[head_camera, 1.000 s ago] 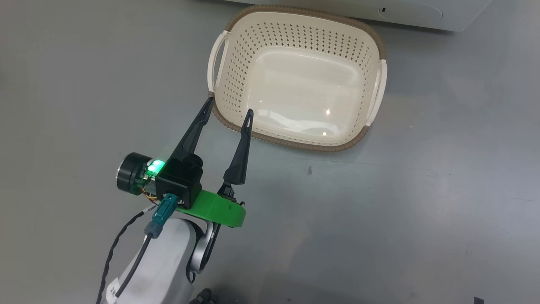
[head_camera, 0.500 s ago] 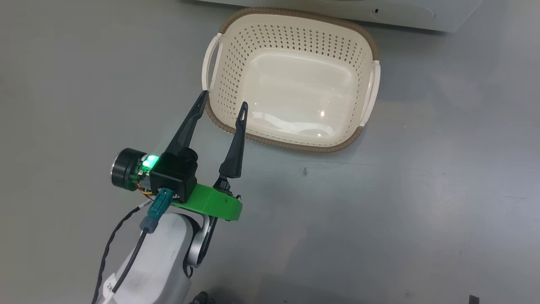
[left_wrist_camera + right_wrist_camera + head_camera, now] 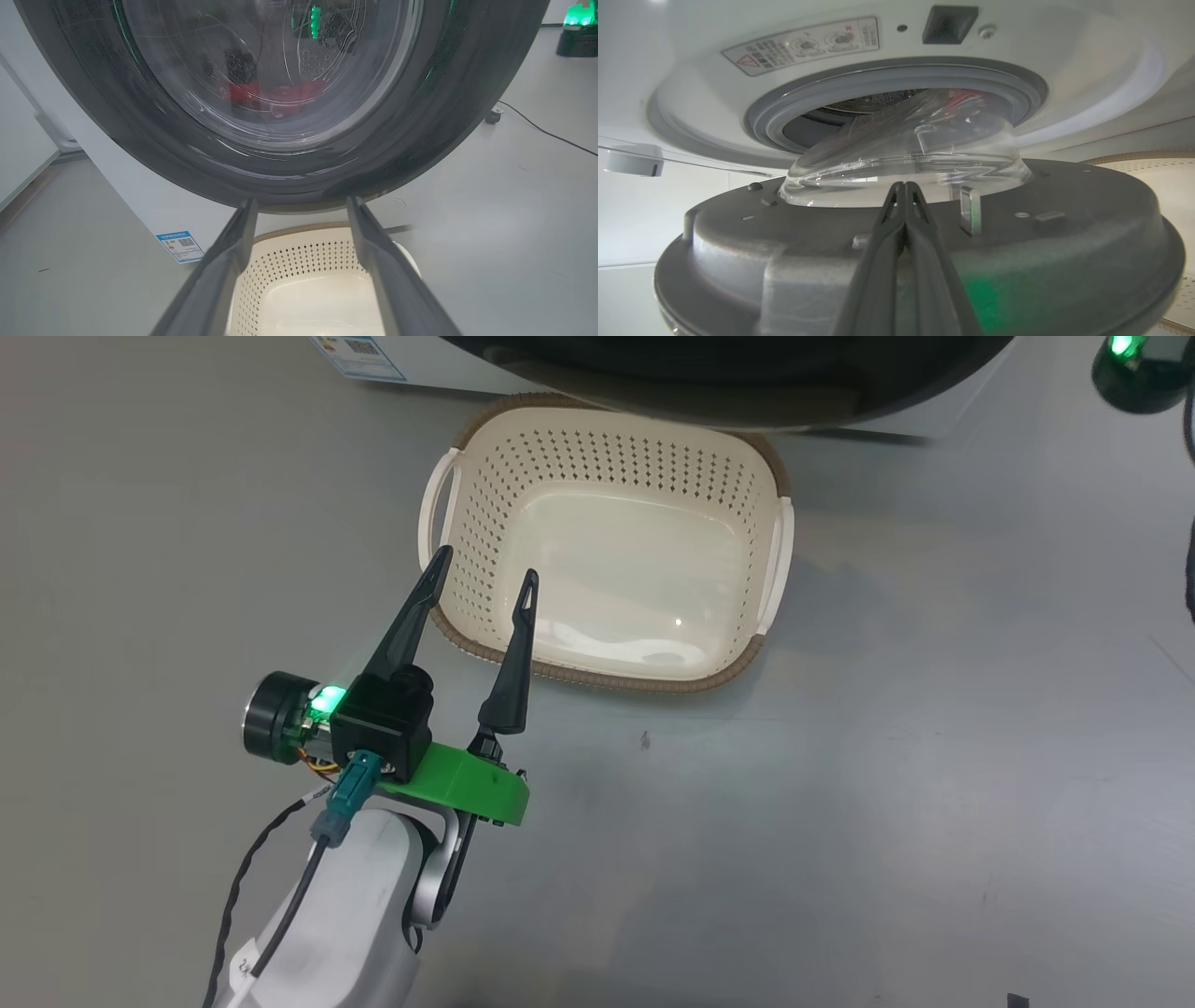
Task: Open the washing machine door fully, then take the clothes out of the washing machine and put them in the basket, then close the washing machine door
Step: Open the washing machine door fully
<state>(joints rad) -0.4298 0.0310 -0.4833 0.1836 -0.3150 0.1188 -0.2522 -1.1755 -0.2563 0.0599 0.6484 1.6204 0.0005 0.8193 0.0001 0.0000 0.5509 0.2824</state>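
Sitting just beyond left hand: basket

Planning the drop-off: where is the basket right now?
Head view, upper centre: the basket sits on the floor before the washing machine, its far rim under the part-open door; the open left gripper shows against its near-left corner.

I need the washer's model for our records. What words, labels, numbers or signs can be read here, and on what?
No text is legible enough to quote.
Blue label sticker on the washing machine front: QR code, print too small.
Warning label on its white face: red triangle sign, pictograms, text blurred.
White tag at the head view's bottom edge: marks too blurred.
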